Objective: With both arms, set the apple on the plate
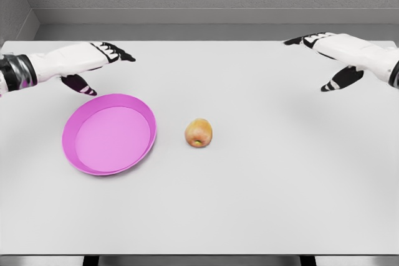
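Head view: both robot hands hover wide, fingers spread and holding nothing.
The left robot hand [93,60] sits just behind the plate [144,111]; the right robot hand [327,57] is well apart from the apple [198,133], which lies on the bench [262,185] beside the plate, likely awaiting approach.

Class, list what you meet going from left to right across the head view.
left hand → plate → apple → right hand
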